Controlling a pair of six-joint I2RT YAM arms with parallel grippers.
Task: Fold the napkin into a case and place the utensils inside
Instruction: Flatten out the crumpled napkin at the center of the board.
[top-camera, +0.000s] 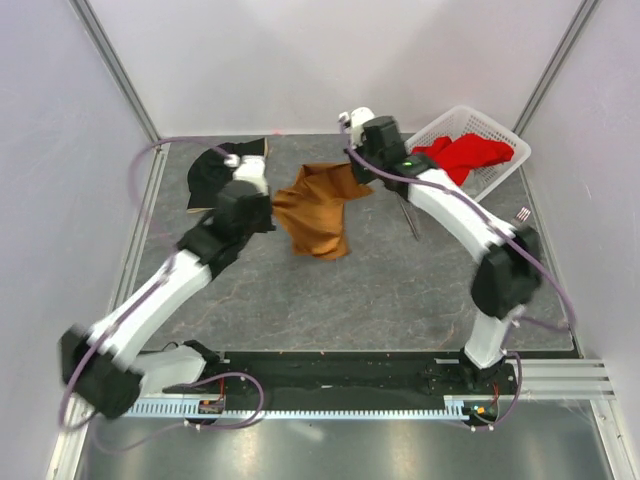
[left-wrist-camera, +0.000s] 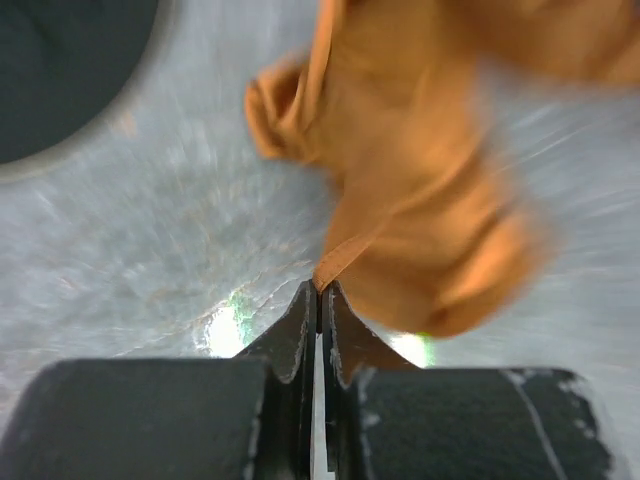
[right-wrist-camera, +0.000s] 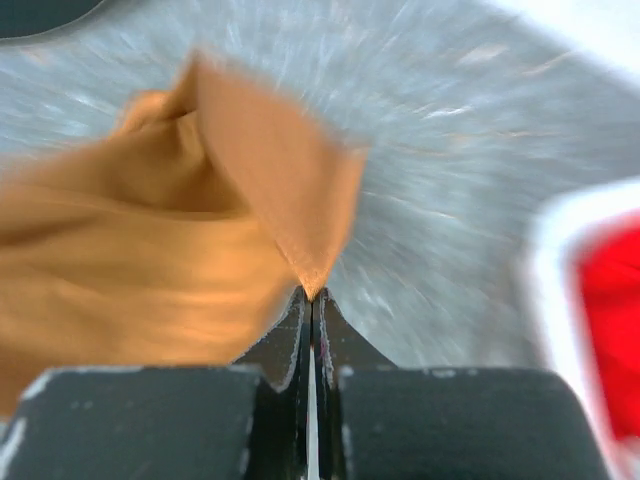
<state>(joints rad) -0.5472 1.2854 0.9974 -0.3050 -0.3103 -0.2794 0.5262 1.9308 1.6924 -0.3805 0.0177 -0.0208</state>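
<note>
Left end effector (left-wrist-camera: 318, 290) and right end effector (right-wrist-camera: 312, 297) each pinch the thin, shiny orange-brown cloth napkin (top-camera: 318, 212) — it hangs crumpled between them above the grey surface (top-camera: 400, 290).

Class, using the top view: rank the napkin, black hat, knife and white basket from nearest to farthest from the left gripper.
1. Napkin, pinched in the left gripper.
2. Black hat, back-left.
3. Knife, right of centre.
4. White basket, back-right corner.
</note>
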